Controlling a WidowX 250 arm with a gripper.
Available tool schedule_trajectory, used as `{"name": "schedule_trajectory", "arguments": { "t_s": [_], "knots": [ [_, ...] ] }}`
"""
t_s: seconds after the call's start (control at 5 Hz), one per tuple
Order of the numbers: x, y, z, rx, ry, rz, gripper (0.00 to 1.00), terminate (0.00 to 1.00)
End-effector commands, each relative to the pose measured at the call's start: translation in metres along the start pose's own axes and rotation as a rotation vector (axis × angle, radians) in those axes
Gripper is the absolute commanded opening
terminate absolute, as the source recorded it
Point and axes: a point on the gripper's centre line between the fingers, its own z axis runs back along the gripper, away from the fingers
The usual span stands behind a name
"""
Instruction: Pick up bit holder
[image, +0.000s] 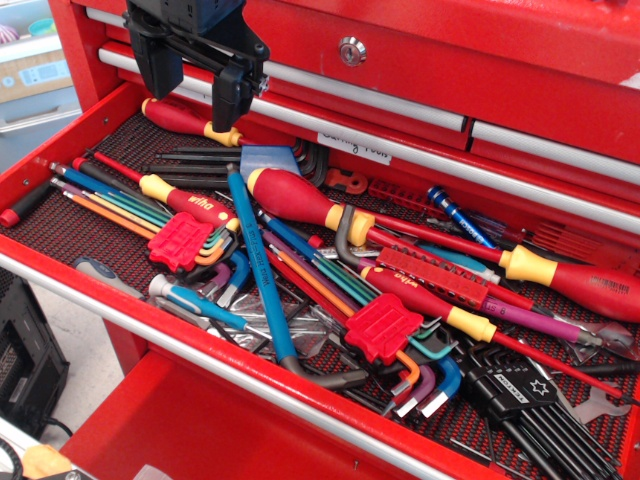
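The bit holder (432, 268) is a long narrow red strip with a row of small bits. It lies slanted in the right middle of the open red drawer (60, 150), among screwdriver shafts and partly over them. A similar thin red strip (405, 197) lies near the drawer's back. My black gripper (193, 110) hangs over the drawer's back left corner, above a red-and-yellow screwdriver (185, 120). Its jaws stand apart and hold nothing. It is far to the left of the bit holder.
The drawer is packed with red-and-yellow screwdrivers (300, 195), two coloured hex-key sets in chunky red clips (180, 240) (383, 328), a long blue L-shaped hex key (260, 275) and black hex keys (520, 395). A closed drawer front (400, 60) rises behind.
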Motion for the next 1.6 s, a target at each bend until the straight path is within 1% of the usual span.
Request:
{"name": "schedule_trajectory", "arguments": {
  "t_s": [0.0, 0.2, 0.4, 0.6, 0.8, 1.0, 1.2, 1.4],
  "knots": [
    [0.000, 0.000, 0.000, 0.000, 0.000, 0.000, 1.00, 0.00],
    [0.005, -0.048, 0.004, -0.017, -0.006, 0.259, 1.00, 0.00],
    [0.012, -0.087, 0.012, -0.030, 0.002, 0.516, 1.00, 0.00],
    [0.016, -0.131, 0.015, -0.076, 0.007, 0.778, 1.00, 0.00],
    [0.021, -0.162, 0.006, -0.108, 0.025, 1.037, 1.00, 0.00],
    [0.030, -0.182, -0.007, -0.061, -0.026, 1.287, 1.00, 0.00],
    [0.041, -0.183, -0.019, -0.054, 0.002, 1.443, 1.00, 0.00],
    [0.050, -0.186, -0.031, -0.088, 0.028, 1.473, 1.00, 0.00]
  ]
}}
